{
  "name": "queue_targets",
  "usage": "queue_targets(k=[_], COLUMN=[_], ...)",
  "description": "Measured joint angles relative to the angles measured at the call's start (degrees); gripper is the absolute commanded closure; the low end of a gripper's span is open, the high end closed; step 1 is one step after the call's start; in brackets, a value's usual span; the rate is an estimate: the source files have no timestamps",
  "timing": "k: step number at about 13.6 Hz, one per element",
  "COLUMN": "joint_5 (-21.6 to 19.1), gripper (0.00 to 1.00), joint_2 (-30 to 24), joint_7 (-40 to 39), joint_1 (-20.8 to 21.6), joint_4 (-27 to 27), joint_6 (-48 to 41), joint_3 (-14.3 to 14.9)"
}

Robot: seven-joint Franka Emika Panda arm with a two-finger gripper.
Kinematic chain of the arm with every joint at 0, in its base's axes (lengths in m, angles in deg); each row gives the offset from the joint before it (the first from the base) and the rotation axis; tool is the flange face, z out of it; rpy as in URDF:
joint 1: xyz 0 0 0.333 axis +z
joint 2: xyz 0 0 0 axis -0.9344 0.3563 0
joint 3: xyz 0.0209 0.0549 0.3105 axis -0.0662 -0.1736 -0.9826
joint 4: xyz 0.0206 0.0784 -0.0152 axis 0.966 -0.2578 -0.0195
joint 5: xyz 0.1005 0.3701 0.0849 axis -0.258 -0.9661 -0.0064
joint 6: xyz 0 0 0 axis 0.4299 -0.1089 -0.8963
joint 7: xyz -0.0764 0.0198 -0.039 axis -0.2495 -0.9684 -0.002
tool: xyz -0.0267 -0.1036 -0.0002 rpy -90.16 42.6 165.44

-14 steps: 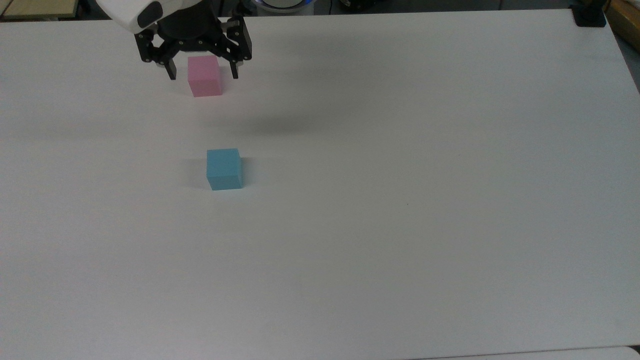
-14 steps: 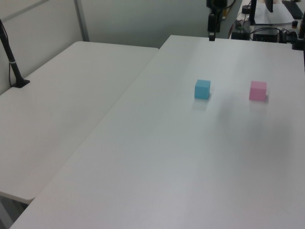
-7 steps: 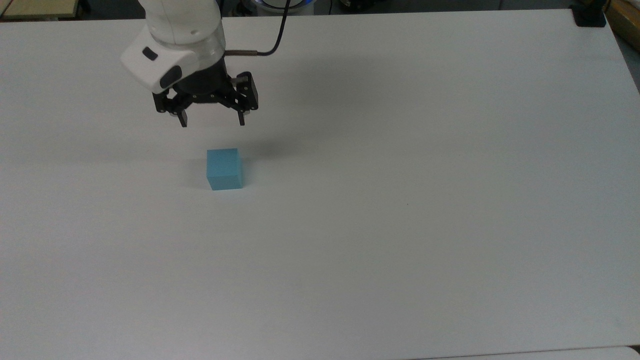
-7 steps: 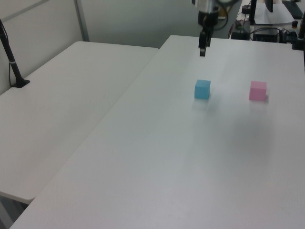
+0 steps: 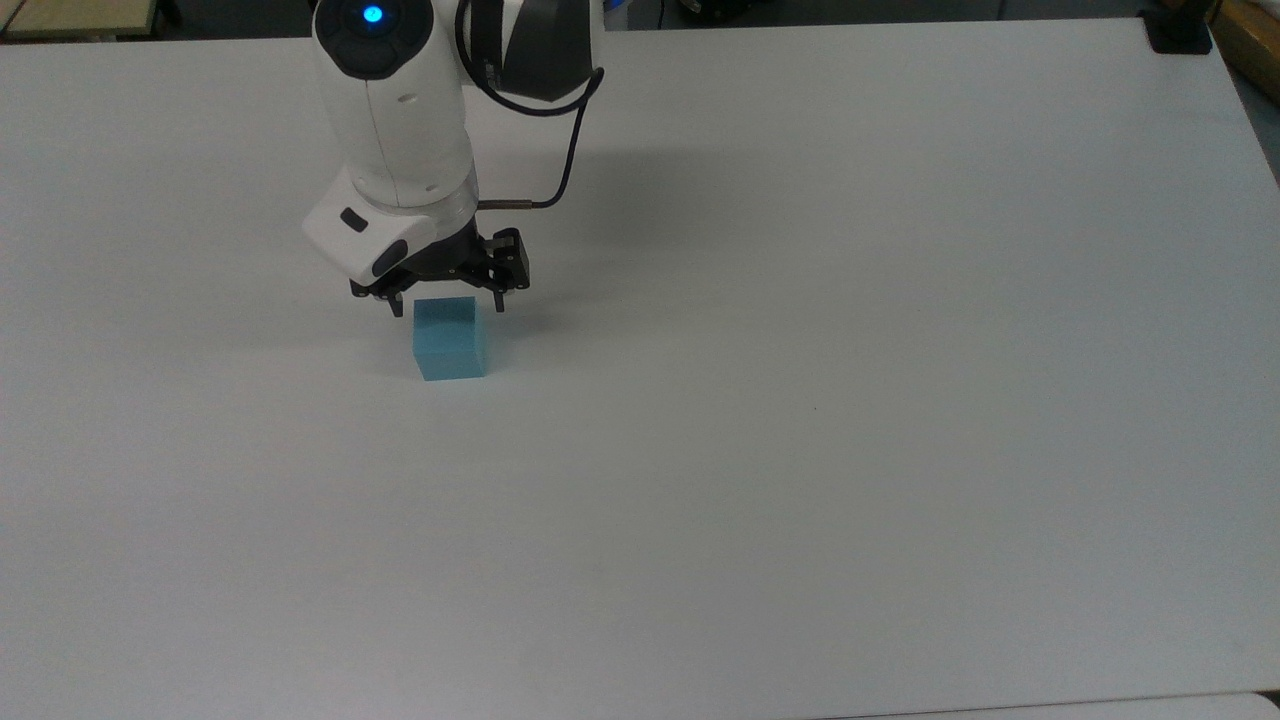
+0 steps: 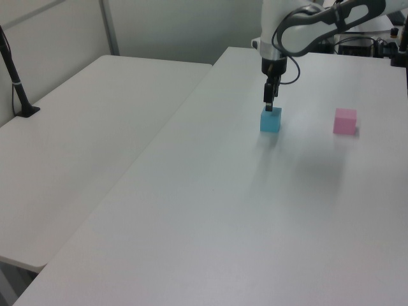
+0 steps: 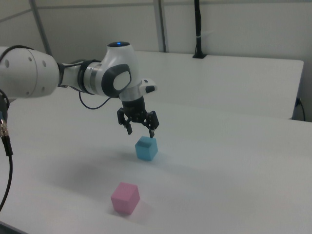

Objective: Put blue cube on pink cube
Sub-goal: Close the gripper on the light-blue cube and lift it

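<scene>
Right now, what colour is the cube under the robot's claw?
Light blue. The cube under the claw shows best in the right view.

The top view looks down on the counter [image 5: 800, 450] from high up. The left view and right view look across from opposite sides, sharing both cubes.

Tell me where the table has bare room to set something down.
Nearly all of the table is bare: everything to the top view's right of the blue cube and below it. Crowded spots: the end effector hovering open over that cube, and the pink cube.
</scene>
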Motion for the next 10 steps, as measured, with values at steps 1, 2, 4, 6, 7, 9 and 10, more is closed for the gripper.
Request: queue_targets(k=[1, 2, 4, 6, 7, 9, 10], joint_5=[0.07, 0.53, 0.88, 1.68, 1.8, 1.8, 1.8], gripper=[0.0, 0.0, 0.0, 0.0, 0.05, 0.17, 0.34], joint_2=[0.38, 0.5, 0.94, 1.92, 2.49, 3.45, 3.89], joint_7=[0.0, 0.0, 0.0, 0.0, 0.0, 0.0, 0.0], joint_1=[-0.01, -0.01, 0.0, -0.03, -0.13, -0.24, -0.24], joint_4=[-0.83, -1.72, -3.01, -3.38, -3.48, -3.58, -3.61], joint_6=[1.19, 2.1, 3.62, 4.24, 4.3, 5.9, 7.09], joint_3=[0.0, 0.0, 0.0, 0.0, 0.01, 0.08, 0.08])
